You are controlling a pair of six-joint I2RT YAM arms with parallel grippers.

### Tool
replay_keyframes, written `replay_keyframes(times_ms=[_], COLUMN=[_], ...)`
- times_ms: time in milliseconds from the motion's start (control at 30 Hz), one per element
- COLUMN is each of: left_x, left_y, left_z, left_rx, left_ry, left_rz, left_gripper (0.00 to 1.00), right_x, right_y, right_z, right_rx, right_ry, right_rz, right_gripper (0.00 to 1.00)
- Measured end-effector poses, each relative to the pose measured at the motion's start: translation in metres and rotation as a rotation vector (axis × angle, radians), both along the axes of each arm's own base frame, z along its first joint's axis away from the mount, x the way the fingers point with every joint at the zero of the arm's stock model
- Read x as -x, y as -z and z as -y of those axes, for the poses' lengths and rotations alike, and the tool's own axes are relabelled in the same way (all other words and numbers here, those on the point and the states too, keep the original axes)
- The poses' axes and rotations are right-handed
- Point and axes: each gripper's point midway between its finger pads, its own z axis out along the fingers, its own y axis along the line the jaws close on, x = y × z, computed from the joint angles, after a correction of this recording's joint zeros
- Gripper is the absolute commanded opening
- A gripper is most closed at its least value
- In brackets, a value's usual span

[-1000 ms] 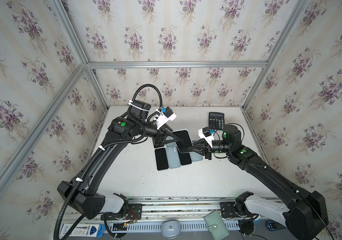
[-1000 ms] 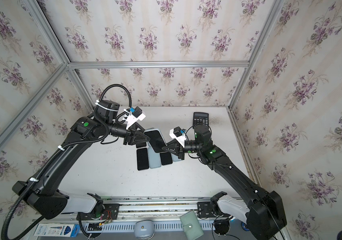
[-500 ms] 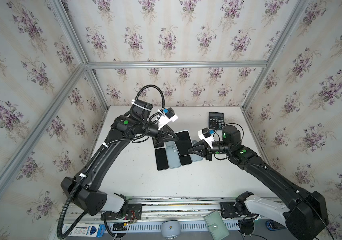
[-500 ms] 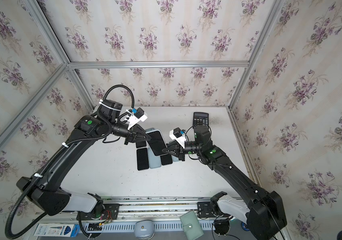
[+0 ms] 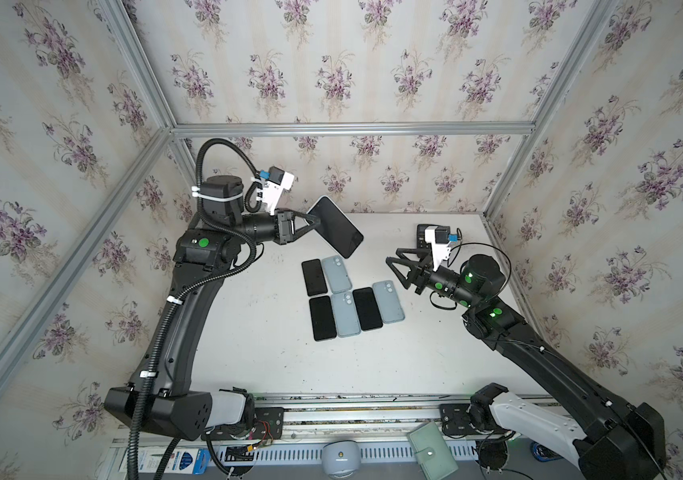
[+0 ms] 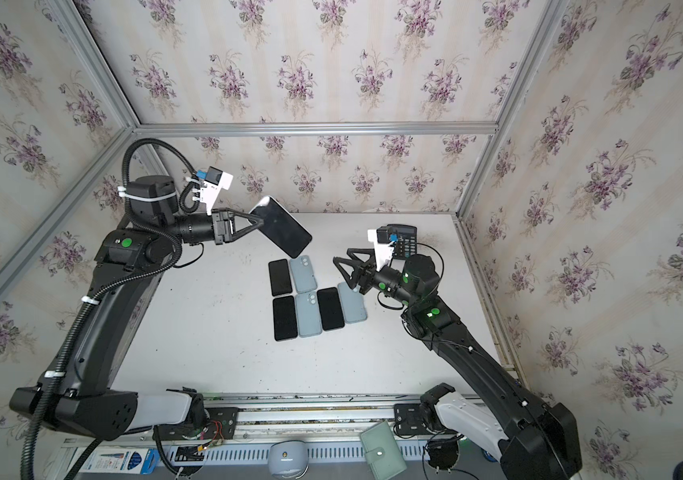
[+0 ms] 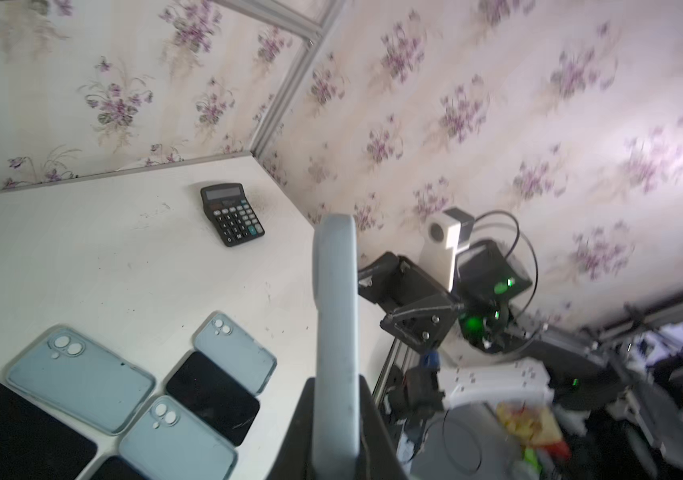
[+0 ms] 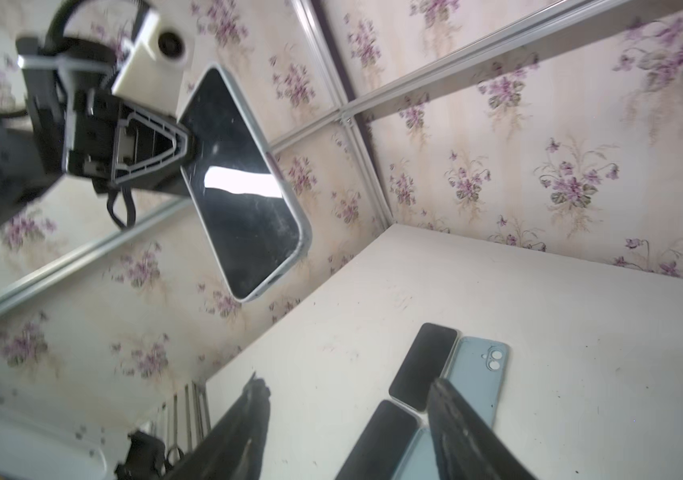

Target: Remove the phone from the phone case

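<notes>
Our left fingers [image 5: 307, 221] are clamped on the phone [image 5: 337, 228], which sits inside its pale blue phone case [image 7: 335, 332], tilted in the air. Our right fingers [image 8: 456, 428] stand spread, empty, well apart from it. Below them on the tabletop [image 5: 256, 332] lie three more cases [image 5: 346, 313], backs up, beside three bare phones [image 5: 323, 318].

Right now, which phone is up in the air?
The phone in the pale case, held by the left gripper; the other three phones lie flat on the table.
</notes>
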Motion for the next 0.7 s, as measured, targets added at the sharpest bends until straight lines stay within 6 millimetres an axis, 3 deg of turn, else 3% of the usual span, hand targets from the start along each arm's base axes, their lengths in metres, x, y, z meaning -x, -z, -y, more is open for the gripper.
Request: replay_keyframes(times_ms=[167,333,467,700], left_x=[-0.016,-0.022,-0.028,-0.017], left_y=[-0.012,-0.011,-0.002,-0.011], left_z=[-0.006,-0.009,-0.015,-0.019], left_rx=[0.203,0.409,0.54,0.639], left_ry=[-0.104,-0.157,-0.213,-0.215], left_rz=[-0.164,-0.303,-0.408,-0.429], left_gripper=[0.0,0.0,0.0,0.0], right_x=[-0.01,0.0,0.005,-0.002], right_y=[-0.025,-0.016,-0.02,-0.04], right_z=[-0.007,-0.045,-0.072,-0.079], right_rx=[-0.16,-0.209,-0.236,-0.333], right_ry=[0.008,-0.072,-0.125,-0.108], right_rz=[-0.131,-0.227,-0.232,-0.193], right_gripper=[0.64,0.64,0.64,0.67])
